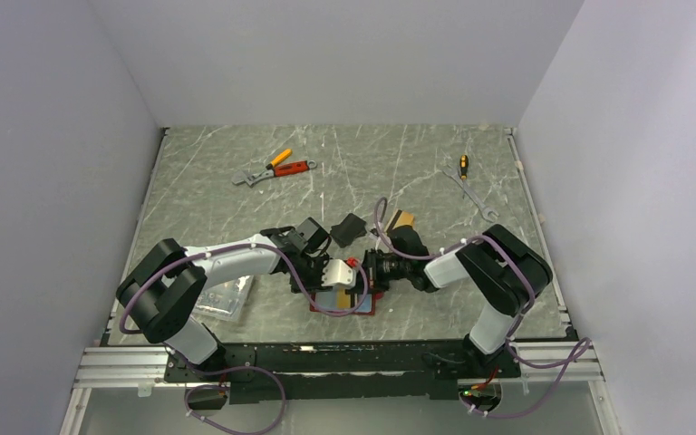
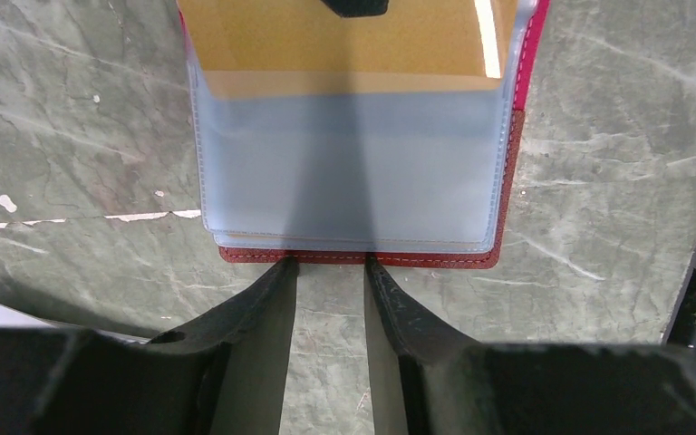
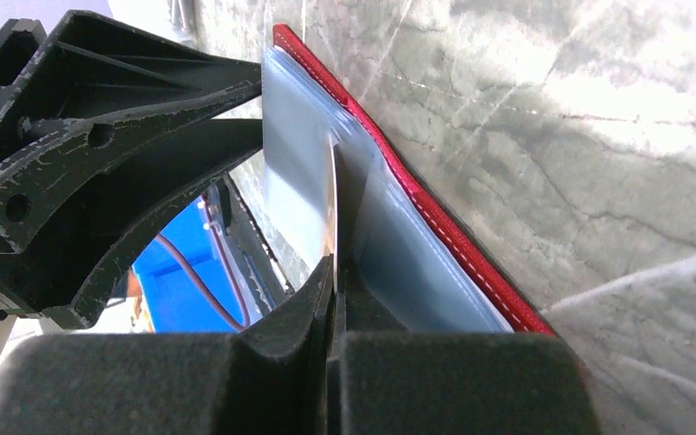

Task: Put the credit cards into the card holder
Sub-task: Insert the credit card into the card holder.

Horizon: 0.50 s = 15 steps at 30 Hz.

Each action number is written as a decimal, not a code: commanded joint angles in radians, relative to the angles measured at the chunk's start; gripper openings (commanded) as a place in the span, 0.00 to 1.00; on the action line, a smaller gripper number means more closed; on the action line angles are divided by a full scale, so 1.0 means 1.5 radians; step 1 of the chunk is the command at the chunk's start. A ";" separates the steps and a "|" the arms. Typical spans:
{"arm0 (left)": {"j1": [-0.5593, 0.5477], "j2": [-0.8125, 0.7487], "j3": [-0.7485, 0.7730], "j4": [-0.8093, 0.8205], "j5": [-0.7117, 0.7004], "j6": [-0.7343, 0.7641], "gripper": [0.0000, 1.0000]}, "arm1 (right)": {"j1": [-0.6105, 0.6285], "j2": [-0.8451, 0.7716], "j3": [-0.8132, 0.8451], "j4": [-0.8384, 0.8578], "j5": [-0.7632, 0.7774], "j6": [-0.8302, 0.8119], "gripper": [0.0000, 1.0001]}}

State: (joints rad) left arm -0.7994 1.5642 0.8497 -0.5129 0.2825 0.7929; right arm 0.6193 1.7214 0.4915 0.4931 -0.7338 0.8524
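Red and soft-looking, the card holder (image 1: 367,306) lies open on the grey table (image 1: 208,208), near the front edge, between the two arms. Its see-through pockets (image 2: 344,172) face up. An orange card (image 2: 326,45) sits partly in the top pocket. Its near end is under the clear plastic, and the rest sticks out at the far side.

The right tool (image 3: 333,272) is squeezed tight on that card. From the right wrist the card looks like a thin pale line pinched between the two black fingers, going into the pockets. From the left wrist you can see the black tip of this tool at the card's far edge.

The left tool (image 2: 331,265) is spread a little. Nothing is between its fingers (image 2: 272,290); you can see bare table there. Both fingertips are right at the near red edge of the card holder. I cannot tell if they press on it.

Some more cards (image 1: 401,219), gold-brown, lie on the table just behind the right arm. A flat black thing (image 1: 349,228) lies beside them, to the left. A clear box (image 1: 222,297) sits by the left arm. Far back are an adjustable wrench with a red-orange handle and another tool with an orange handle. On the right are a wrench (image 1: 476,195) and a small yellow and black screwdriver (image 1: 463,166).
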 commanded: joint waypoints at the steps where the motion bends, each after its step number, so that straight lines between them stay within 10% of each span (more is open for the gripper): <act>1: -0.019 0.007 -0.009 0.000 0.019 0.014 0.36 | 0.021 0.000 -0.049 0.098 0.104 0.045 0.00; 15: -0.021 -0.009 -0.022 -0.003 0.024 0.021 0.35 | 0.074 0.005 -0.024 0.023 0.182 0.062 0.11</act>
State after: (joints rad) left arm -0.8116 1.5566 0.8452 -0.5129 0.2676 0.8043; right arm 0.7116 1.7184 0.4446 0.6525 -0.5850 0.9874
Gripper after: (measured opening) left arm 0.355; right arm 0.037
